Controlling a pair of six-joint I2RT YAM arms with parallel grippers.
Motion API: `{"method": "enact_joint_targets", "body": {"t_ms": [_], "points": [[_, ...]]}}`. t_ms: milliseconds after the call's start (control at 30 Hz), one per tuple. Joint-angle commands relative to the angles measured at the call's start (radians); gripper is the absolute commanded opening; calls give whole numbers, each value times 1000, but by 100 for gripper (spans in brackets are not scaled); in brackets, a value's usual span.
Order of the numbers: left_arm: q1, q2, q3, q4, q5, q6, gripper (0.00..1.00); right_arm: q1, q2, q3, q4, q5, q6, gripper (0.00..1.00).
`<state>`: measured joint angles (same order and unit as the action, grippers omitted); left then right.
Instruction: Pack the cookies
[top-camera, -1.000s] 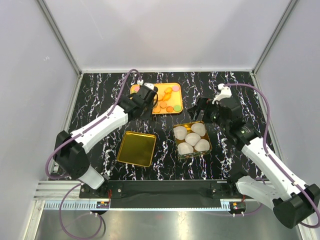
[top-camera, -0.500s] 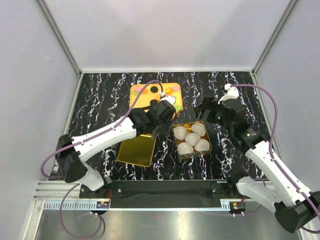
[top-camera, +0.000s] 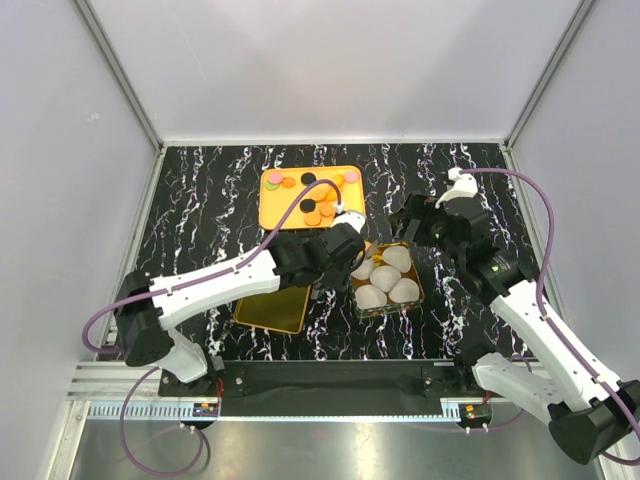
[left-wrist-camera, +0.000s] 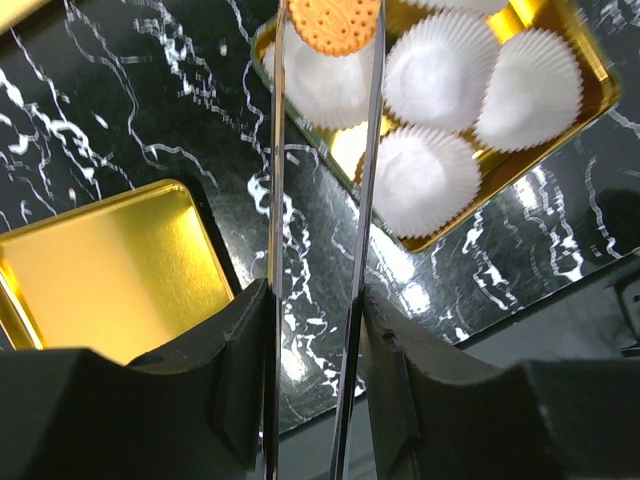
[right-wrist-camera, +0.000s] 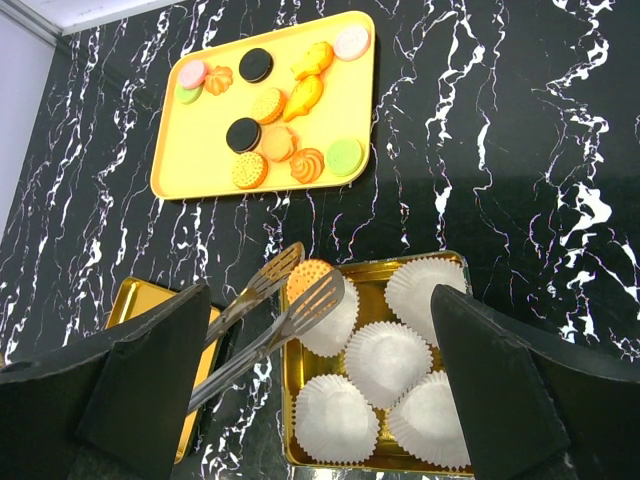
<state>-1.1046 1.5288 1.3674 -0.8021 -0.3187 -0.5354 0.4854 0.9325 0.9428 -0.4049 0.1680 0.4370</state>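
A: What does the left claw (top-camera: 335, 245) hold?

B: Its jaws are pressed together on the two arms of thin metal tongs (left-wrist-camera: 277, 200), partly closed and not wide. At the far end of the tongs, in front of the claw, one orange cookie (left-wrist-camera: 333, 22) is pinched by its edges.

A: How do you think this cookie handles?

B: I judge it light, flat and stiff, and perhaps brittle. The smooth blades can let it slip or turn, so a gentle squeeze across the rim, as it is now, seems the right hold.

A: What lies around this claw?

B: To its left and below there is a flat gold lid (left-wrist-camera: 110, 270). In front and to its right stands the gold tin (left-wrist-camera: 590, 100) with white paper cups (left-wrist-camera: 440, 70). The cookie seems to hang over the cup nearest to the tongs, but I cannot tell if it touches the paper.

A: And the right claw (top-camera: 412, 220)?

B: Its fingers stand wide apart, with nothing between them and touching nothing. The tin is just below and in front of it. The other cookies (right-wrist-camera: 270, 105) lie further ahead, to its left, on the yellow tray (right-wrist-camera: 190, 160).
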Motion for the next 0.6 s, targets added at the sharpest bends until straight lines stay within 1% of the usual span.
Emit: {"method": "enact_joint_targets", "body": {"t_ms": [0,133,567], "points": [[-6,-21,-27,50,4,-28,40,4,5,17,21,25,-18,100],[-11,-21,-73,76,16,-38,41,4,8,10,23,22,-17,100],[-12,5,-87,95,30,-44,43,4,9,-1,34,18,-18,100]]}}
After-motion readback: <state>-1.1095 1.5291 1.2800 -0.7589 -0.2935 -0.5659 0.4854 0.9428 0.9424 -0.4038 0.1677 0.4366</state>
